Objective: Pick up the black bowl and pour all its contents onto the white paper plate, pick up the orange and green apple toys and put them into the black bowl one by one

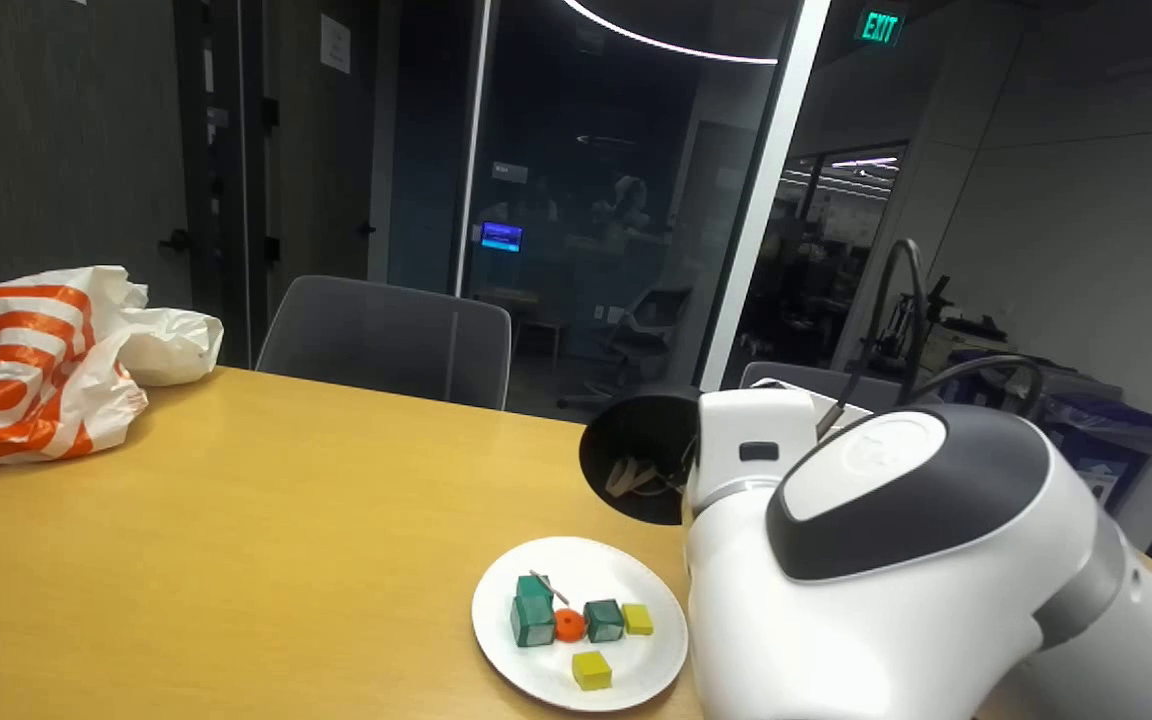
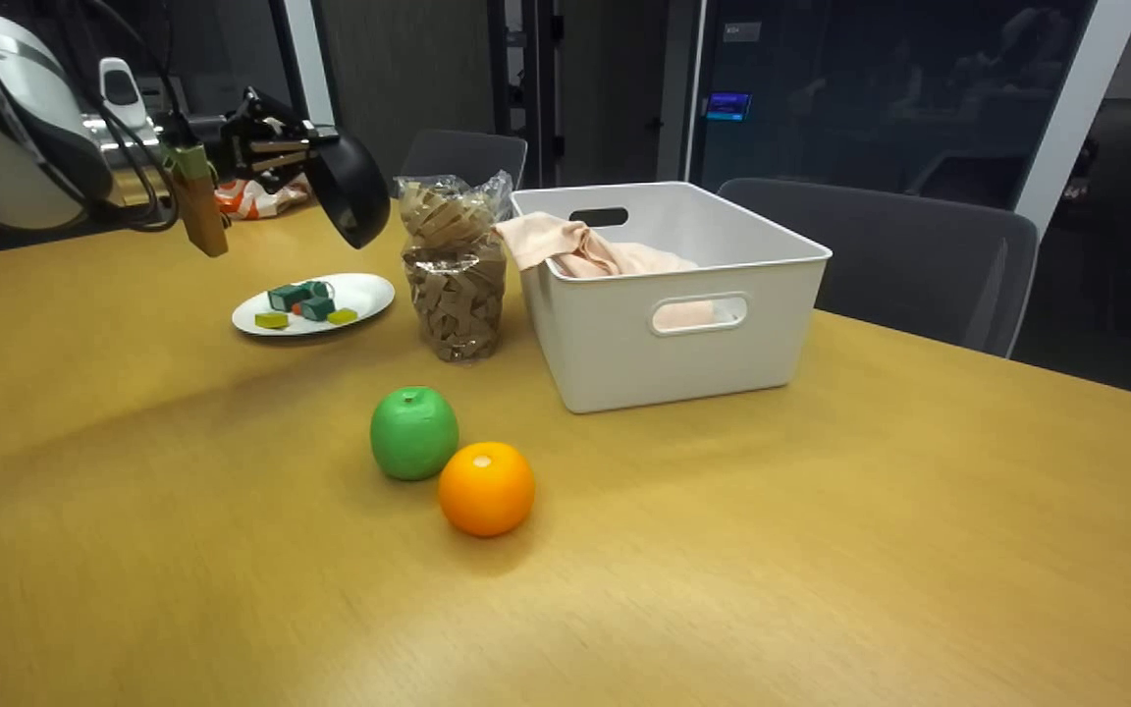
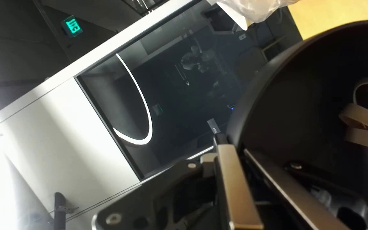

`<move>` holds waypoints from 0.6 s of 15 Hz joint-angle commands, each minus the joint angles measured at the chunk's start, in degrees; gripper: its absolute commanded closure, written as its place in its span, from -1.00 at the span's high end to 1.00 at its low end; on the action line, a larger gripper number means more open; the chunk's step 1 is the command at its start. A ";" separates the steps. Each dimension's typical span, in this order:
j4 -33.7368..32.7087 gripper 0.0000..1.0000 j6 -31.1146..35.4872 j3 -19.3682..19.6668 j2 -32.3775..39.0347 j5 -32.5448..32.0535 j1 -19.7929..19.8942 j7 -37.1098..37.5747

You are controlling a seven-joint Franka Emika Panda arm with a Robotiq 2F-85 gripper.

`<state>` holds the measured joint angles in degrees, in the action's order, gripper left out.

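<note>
Pour not done: tan pcs still in bowl. Gripper (image 3: 235, 147) pinching tipped bowl (image 1: 636, 440), plate's 1 o'clock, ext. view. Next: empty it, lower.

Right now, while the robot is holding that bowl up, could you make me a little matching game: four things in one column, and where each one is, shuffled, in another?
Things
1. black bowl
2. green apple toy
3. white paper plate
4. peach cloth

Places
A. on the table, beside the orange toy
B. in the white bin, one end over its rim
C. tilted, held off the table by the gripper
D. under teal-green blocks and yellow pieces

Pairs: 1-C, 2-A, 3-D, 4-B
</note>
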<state>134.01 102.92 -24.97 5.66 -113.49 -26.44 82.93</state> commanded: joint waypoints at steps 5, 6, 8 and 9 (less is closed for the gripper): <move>3.86 -0.88 -2.17 -0.72 -1.19 -9.37 0.08 1.01; 4.16 -0.88 -2.08 -0.75 -1.18 -10.18 0.16 0.92; 4.29 -0.89 -3.15 -0.77 -1.36 -11.30 0.21 1.30; 3.90 -0.89 -3.36 -0.73 -1.60 -11.33 0.32 1.31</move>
<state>137.52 101.49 -25.23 5.64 -122.57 -26.45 83.70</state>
